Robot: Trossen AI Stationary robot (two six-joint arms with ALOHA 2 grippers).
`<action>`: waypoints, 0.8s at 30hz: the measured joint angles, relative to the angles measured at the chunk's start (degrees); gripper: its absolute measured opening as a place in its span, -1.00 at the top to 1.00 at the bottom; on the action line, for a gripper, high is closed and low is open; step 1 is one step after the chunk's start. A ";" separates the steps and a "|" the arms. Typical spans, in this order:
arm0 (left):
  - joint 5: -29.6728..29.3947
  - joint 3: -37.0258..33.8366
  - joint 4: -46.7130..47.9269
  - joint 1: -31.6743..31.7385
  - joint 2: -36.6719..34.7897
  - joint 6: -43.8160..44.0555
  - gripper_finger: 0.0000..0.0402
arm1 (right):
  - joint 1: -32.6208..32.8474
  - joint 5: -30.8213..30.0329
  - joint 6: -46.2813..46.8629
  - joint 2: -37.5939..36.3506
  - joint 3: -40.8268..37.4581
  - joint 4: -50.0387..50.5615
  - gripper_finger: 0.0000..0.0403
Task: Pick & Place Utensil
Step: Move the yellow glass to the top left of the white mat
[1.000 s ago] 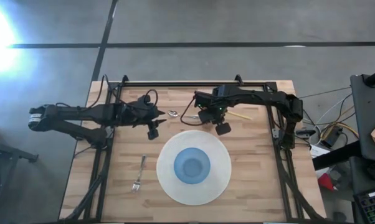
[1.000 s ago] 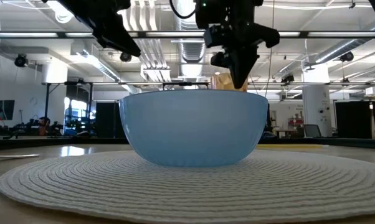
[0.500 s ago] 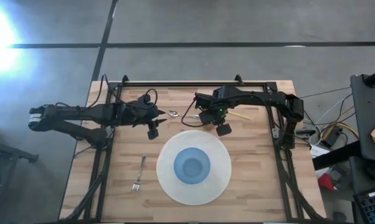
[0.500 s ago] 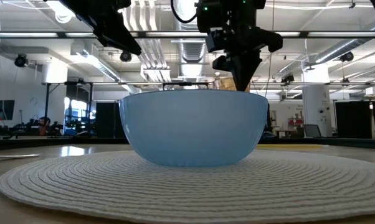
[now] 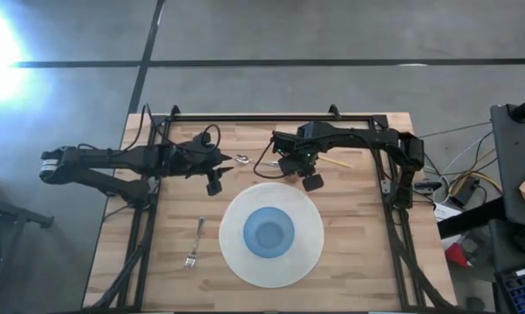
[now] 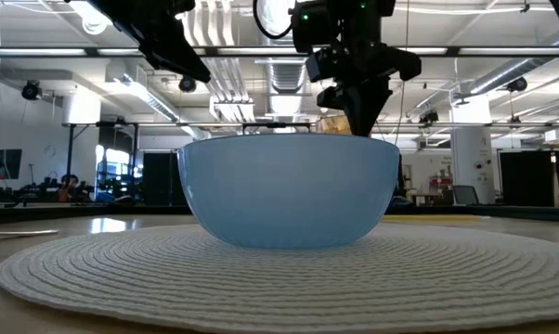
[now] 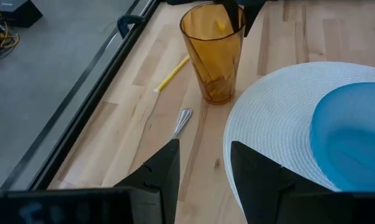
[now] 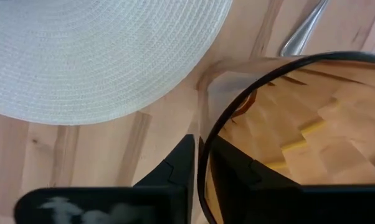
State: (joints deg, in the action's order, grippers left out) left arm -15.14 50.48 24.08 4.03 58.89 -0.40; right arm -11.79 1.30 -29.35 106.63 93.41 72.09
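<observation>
right fingers (image 8: 200,168) opening around amber cup (image 8: 287,124) rim (overhead hides it) | left fingers (image 7: 203,171) parted, empty

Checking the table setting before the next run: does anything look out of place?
Mostly tidy. The spoon lies loose beside the amber cup, and a yellow stick sits behind it. The right gripper is opening around the cup's rim. The fork lies left of the placemat.
</observation>
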 joint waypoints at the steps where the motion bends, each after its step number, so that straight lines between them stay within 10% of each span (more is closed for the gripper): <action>1: 0.00 0.00 0.00 0.00 0.00 -0.01 0.33 | 0.00 0.00 0.00 0.00 0.00 -0.09 0.72; 24: -0.07 -0.04 -0.05 0.04 0.01 -2.27 0.32 | 0.00 -0.13 1.01 -3.77 1.21 -0.37 0.03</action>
State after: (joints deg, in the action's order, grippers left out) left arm -15.21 50.43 24.02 4.07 58.91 -2.68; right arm -11.79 1.16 -28.33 102.86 94.61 71.73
